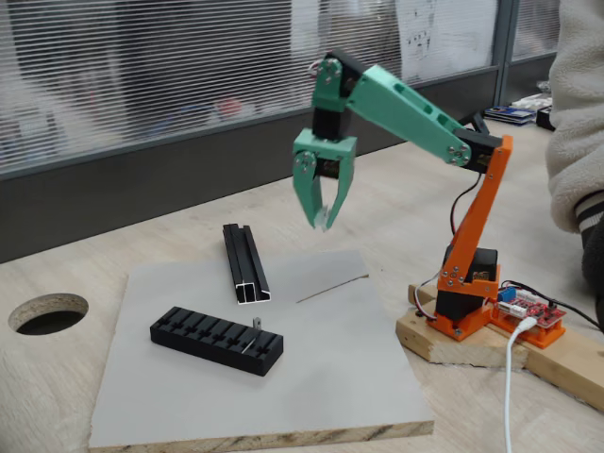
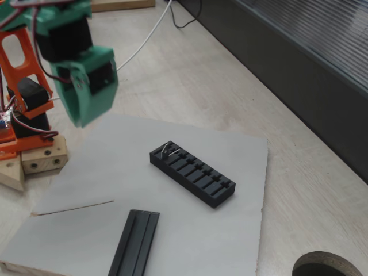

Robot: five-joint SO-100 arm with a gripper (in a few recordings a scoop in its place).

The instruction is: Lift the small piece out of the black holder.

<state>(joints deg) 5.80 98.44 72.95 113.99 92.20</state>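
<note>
The green gripper (image 1: 322, 219) hangs in the air well above the grey board (image 1: 330, 377), its fingers nearly together and gripping nothing. The small piece (image 2: 167, 150) sits in an end slot of the black holder (image 2: 198, 177), which lies on the board.

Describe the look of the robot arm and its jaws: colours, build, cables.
The arm has teal-green plastic links with oval cut-outs, joined by black servo blocks. Its upright and base are orange, mounted on a pale wooden block. The gripper is teal, with two tapering pointed jaws. Thin wires run along the orange section, a white cable leads off the base, and a small red circuit board sits beside it.
</note>
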